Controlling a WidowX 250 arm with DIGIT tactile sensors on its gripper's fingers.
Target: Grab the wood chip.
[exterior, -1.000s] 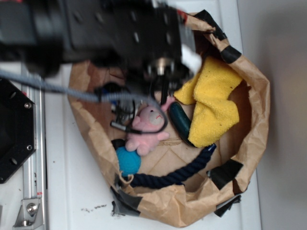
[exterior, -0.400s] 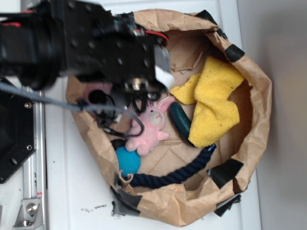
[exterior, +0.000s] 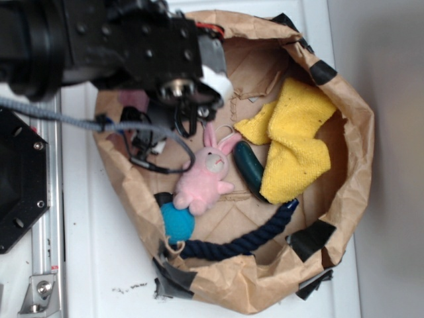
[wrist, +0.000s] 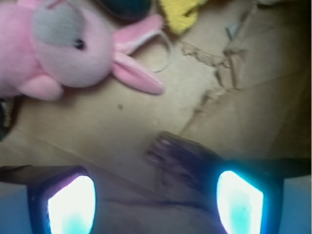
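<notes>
item: gripper (wrist: 156, 204), shifted off the pink bunny (wrist: 63, 48); jaws wide, empty. wood chip (wrist: 183, 158) now lies between them, ready for closing.

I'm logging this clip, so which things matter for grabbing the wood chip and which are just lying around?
Job: wood chip; gripper, open above it.
Lying about: pink bunny, yellow cloth, green cylinder, blue ball, navy rope.

A pink bunny (exterior: 204, 176) has a pale grey face. The cloth (exterior: 293, 141) is bright yellow, the ball (exterior: 177, 222) turquoise, the rope (exterior: 246, 238) navy, the bag (exterior: 352, 119) tan with black tape. The wood chip (wrist: 181, 157) is dark brown, streaky.
</notes>
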